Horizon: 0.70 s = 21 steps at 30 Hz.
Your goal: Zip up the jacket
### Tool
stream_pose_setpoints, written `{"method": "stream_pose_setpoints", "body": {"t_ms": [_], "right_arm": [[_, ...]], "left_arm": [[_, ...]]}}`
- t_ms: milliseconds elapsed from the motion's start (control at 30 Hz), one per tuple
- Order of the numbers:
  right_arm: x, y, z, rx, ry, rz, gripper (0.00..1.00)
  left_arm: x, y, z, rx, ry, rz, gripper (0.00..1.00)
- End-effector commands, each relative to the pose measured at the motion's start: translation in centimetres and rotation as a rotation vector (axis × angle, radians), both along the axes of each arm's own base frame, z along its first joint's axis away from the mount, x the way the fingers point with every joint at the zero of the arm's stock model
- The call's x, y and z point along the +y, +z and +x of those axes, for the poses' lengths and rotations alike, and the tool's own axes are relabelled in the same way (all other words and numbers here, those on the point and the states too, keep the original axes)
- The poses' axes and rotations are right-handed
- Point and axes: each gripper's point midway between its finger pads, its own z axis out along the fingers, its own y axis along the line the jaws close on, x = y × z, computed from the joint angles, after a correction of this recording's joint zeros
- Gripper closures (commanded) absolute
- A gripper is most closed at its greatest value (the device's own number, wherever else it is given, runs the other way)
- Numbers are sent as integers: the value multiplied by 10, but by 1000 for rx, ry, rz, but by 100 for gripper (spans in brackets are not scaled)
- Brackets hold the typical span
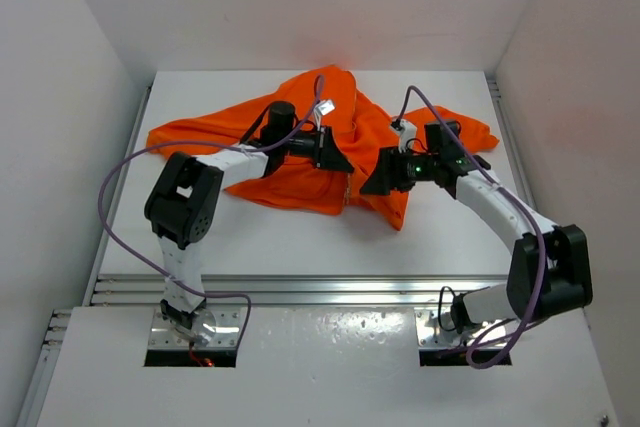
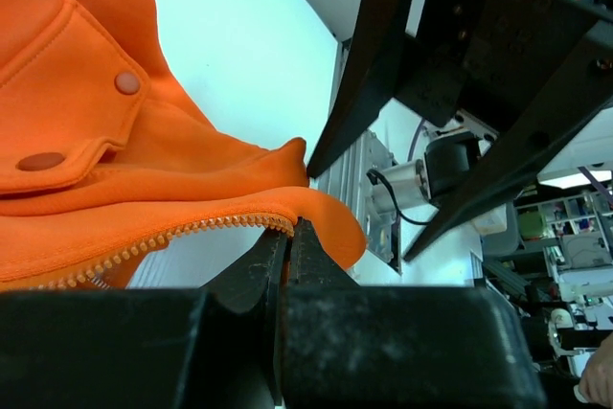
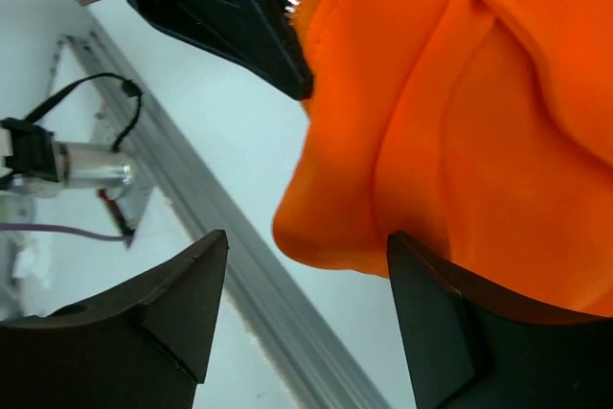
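The orange jacket [image 1: 330,137] lies crumpled at the middle back of the white table. My left gripper [image 1: 345,165] is shut on its lower front edge, right at the bottom end of the pale zipper teeth [image 2: 182,234], and holds that edge well above the table; its closed tips show in the left wrist view [image 2: 290,227]. My right gripper [image 1: 368,185] is open and faces the left one, beside the hanging orange corner [image 3: 335,208]. Its jaws [image 3: 308,238] stand wide apart with that corner just above the gap, not touching. No zipper pull shows.
A flap pocket with snap buttons [image 2: 126,81] shows left of the held edge. Metal rails [image 1: 300,289] run along the table's near edge. White walls close in the left, back and right. Purple cables [image 1: 120,177] loop beside both arms.
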Motion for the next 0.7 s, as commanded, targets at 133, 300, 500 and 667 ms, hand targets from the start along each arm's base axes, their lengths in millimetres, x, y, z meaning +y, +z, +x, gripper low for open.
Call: {"method": "stream_pose_setpoints", "body": {"t_ms": [133,300,500,667], "right_arm": [[17,9,-5,83,43,82,29],[21,5,4,110,32,92,30],[22,-4,10,148,23,88,34],[20,-10,15,162,-2,76,44]], "left_arm": [[-11,25,4,-105,4,-20,100],[-18,22,3,-144,-1,12,100],[-27,25,-4,-220,-18,30,100],[-27,25,-4,-220,-18,30,100]]}}
